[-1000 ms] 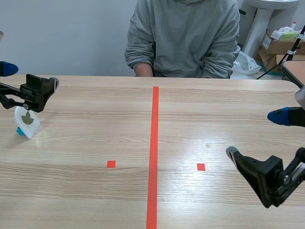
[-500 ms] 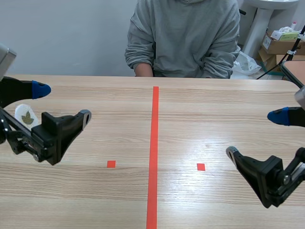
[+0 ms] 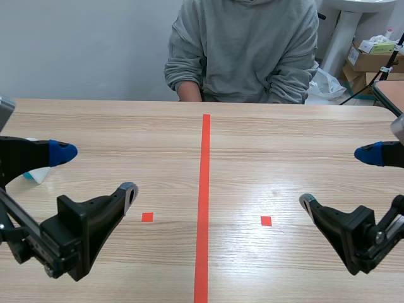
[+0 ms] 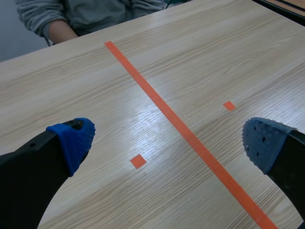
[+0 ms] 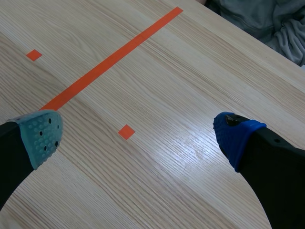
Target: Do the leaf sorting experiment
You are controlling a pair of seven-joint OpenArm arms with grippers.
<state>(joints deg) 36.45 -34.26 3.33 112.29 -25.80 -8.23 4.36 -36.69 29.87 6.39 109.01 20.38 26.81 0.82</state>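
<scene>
The left tool (image 3: 96, 170) hangs low over the near part of the wooden surface (image 3: 284, 145), its two fingers spread wide with nothing between them. In its own wrist view the left tool (image 4: 167, 143) shows a blue dotted pad on one finger and a pale grey one on the other. Under the gap lies a small red square (image 4: 138, 161), closer to one finger than the other. The red tape line (image 4: 190, 138) also crosses under that gap at a slant, and a second square (image 4: 229, 105) sits ahead, on the line's far side.

The task's thing, a small white card (image 3: 39, 175) with a bit of blue at its foot, stands just behind the left tool's upper finger, on the outer side away from the tape line. Most of it is hidden, so what is printed on it cannot be told.

The right tool (image 3: 336, 178) is likewise wide open and holds nothing, hanging above its own side of the surface. In the wrist view of the right tool (image 5: 139, 136), one pad is pale grey-green and the other blue. A red square (image 5: 126, 131) lies under the gap between the fingers, and the tape line runs ahead of the pale-padded finger.

A person (image 3: 243, 50) in a grey hooded top sits across from both tools, arms at the far edge. Cardboard boxes (image 3: 372, 53) stand on the floor beyond the right tool.
</scene>
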